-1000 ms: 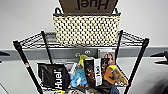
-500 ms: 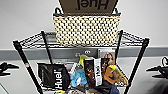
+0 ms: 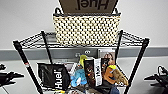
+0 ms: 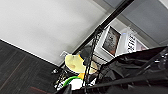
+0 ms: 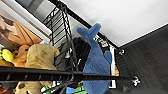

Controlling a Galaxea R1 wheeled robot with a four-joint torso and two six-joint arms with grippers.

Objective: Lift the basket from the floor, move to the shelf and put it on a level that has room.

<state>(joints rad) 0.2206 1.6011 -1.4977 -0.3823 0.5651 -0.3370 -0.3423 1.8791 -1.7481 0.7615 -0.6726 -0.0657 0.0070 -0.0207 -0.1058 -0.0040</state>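
Head view looks down on the shelf (image 3: 25, 61), a black wire rack against a pale wall. On its top level (image 3: 37, 40) sits the basket (image 3: 86, 30), cream woven with a dark rim and a black loop handle at its left end, upright and centred between the posts. A brown Huel box (image 3: 87, 5) stands inside the basket, rising above the rim. The tier below is crowded: a black Huel bag (image 3: 53, 76) on the left, a blue plush toy (image 3: 78, 77) in the middle, dark packets beside it, and a tan plush toy (image 3: 116, 75) on the right. Dark robot parts show at both lower edges, well apart from the basket; whether either gripper is open or closed cannot be told. Right wrist view shows a blue whale plush (image 5: 96, 62) hanging by the rack above dark carpet floor (image 5: 152, 57).
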